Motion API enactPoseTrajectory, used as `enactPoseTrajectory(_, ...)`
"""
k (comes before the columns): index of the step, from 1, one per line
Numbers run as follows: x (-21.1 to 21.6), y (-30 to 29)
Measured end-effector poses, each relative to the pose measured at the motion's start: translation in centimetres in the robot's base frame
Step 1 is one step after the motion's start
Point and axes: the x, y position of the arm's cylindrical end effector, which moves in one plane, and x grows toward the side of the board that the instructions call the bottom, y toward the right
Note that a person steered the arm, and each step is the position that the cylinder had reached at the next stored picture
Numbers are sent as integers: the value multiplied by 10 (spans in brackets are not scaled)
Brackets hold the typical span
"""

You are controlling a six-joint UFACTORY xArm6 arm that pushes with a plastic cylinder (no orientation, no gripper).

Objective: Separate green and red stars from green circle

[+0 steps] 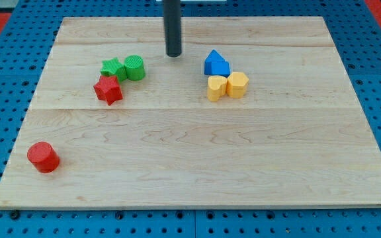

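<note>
The green star [113, 68] lies on the wooden board [197, 145] at upper left, touching the green circle [135, 67] on its right. The red star [108, 90] sits just below the green star, touching it. My tip [173, 54] rests on the board to the right of the green circle, about a block's width away from it, near the view's top centre. It touches no block.
A red circle [43, 157] sits at the lower left. A blue block [216, 64] sits right of my tip, with a yellow block [216, 87] and a second yellow block [237, 84] just below it. A blue pegboard surrounds the board.
</note>
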Motion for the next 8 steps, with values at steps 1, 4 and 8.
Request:
enactPoseTrajectory(1,4,-61)
enactPoseTrajectory(4,17,-45)
enactPoseTrajectory(8,44,-116)
